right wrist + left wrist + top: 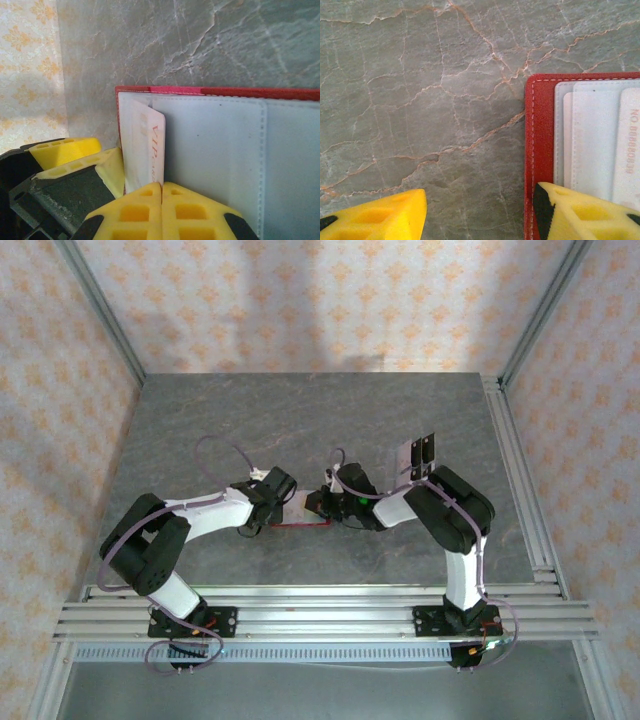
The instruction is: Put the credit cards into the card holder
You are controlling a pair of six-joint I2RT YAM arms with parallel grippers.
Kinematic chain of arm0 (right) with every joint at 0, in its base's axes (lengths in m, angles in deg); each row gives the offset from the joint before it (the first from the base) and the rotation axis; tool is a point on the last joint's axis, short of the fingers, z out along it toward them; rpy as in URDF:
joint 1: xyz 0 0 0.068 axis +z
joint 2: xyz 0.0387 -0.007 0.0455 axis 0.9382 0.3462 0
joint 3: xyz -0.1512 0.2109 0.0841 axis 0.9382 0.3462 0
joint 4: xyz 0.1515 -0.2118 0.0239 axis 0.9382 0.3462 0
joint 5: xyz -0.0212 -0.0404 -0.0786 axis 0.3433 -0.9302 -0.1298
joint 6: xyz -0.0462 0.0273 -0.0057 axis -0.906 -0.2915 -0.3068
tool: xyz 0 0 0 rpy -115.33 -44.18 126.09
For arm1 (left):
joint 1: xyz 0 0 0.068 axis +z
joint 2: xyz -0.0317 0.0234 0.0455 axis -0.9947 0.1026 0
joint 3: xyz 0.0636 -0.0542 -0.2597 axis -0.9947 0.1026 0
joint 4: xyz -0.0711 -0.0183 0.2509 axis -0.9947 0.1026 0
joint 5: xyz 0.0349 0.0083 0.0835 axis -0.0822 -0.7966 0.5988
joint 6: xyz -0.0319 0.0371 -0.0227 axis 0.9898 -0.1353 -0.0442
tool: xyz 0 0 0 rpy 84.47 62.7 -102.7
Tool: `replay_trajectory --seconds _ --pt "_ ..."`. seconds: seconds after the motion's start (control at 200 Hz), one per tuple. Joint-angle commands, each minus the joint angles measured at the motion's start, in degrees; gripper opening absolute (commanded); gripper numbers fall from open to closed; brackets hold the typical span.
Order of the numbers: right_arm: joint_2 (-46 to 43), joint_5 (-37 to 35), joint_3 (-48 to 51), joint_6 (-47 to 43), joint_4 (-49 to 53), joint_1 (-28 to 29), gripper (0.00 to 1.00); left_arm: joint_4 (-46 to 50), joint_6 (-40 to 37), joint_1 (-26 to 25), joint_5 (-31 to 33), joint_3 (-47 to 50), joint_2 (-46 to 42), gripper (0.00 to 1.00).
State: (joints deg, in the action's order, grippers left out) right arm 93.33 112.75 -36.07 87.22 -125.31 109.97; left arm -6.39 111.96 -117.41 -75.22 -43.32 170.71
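Observation:
The red card holder (303, 524) lies open on the table between both arms, its pale lining (215, 150) facing up. A pale card (145, 147) with red "VIP" lettering sits partly inside the leftmost pocket. My right gripper (161, 192) is shut, its joined tips at that card's near edge, which they hide. My left gripper (481, 194) is open: one fingertip (580, 212) rests on the holder's red border (540, 125), the other hangs over bare table. The same card's edge (630, 150) shows printed numbers. More dark credit cards (421, 452) lie at the back right.
The grey marble table (300, 420) stretches away behind the holder. Patterned walls enclose it on three sides. A metal rail (520, 470) runs along the right edge, and the arms' mounting rails (320, 615) cross the near edge.

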Motion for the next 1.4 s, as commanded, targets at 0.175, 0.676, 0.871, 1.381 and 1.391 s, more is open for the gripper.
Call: replay_trajectory --seconds 0.175,0.676,0.871,1.381,1.391 --pt "-3.2 -0.3 -2.1 -3.7 8.7 0.7 0.28 0.5 1.1 -0.4 1.3 1.0 -0.2 0.6" --pt "-12.0 -10.1 -12.0 -16.7 44.7 0.8 0.18 4.2 0.0 4.6 1.0 -0.6 -5.0 0.6" --pt "-8.5 -10.3 -17.9 -18.0 50.0 1.3 0.07 3.2 -0.7 5.8 0.2 0.1 -4.7 0.6" --pt "-0.8 -10.2 -24.7 -18.4 52.2 3.6 0.03 0.5 -0.4 5.9 -1.2 1.7 -2.4 0.6" --pt "-0.6 -10.2 -24.7 -18.4 52.2 3.6 0.03 0.4 -0.3 5.9 -1.2 1.6 -2.4 0.6"
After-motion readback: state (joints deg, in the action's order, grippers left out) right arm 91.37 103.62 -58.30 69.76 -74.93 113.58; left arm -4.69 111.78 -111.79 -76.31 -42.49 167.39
